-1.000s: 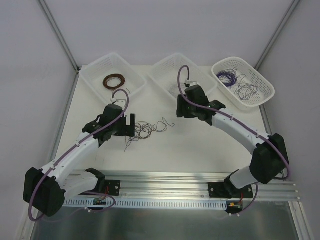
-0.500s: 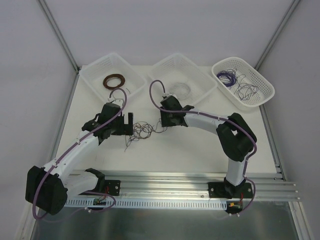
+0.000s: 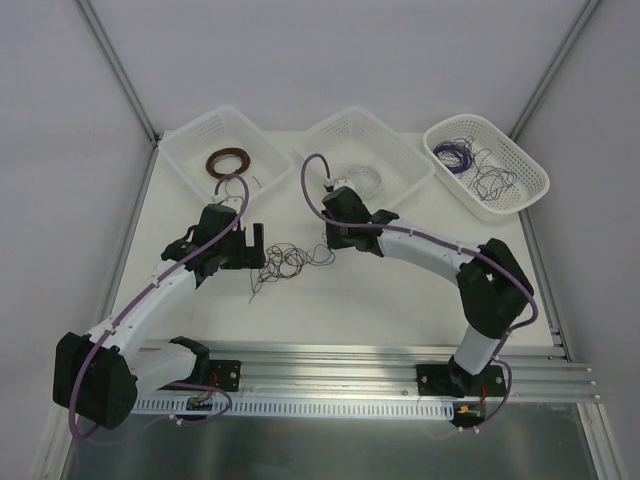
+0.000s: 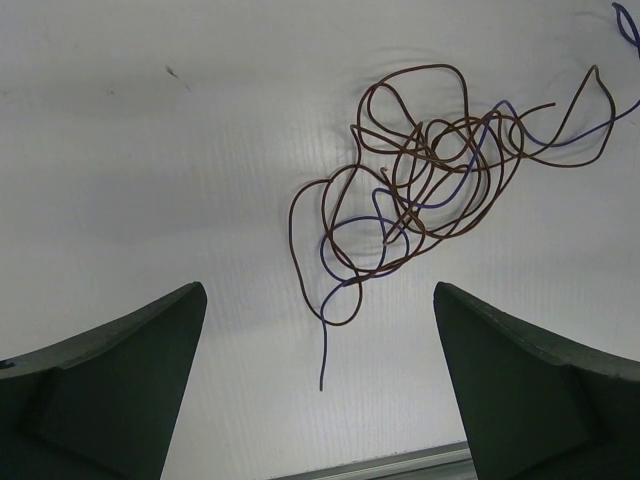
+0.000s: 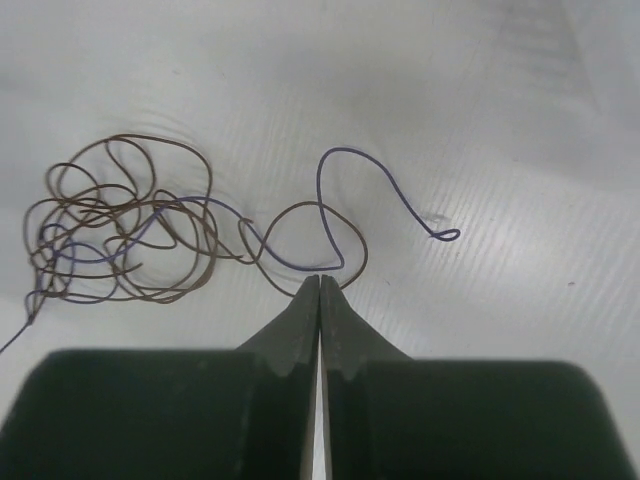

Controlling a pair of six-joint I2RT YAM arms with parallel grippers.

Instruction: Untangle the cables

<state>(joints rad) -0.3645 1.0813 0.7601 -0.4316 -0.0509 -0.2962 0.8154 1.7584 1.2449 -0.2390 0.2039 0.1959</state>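
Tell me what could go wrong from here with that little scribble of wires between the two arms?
1. The right gripper is shut above one loop of the cables, while the left gripper is open and holds nothing. A pull on that loop would probably drag the whole clump along or tighten it.
2. The wires are very thin. Even if the right gripper pinches the loop, it may slip free.

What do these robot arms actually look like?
Both the left arm and right arm have white shells, black joints and a purple cable looped along each. The left gripper and right gripper are black, with dark wedge-shaped fingers.
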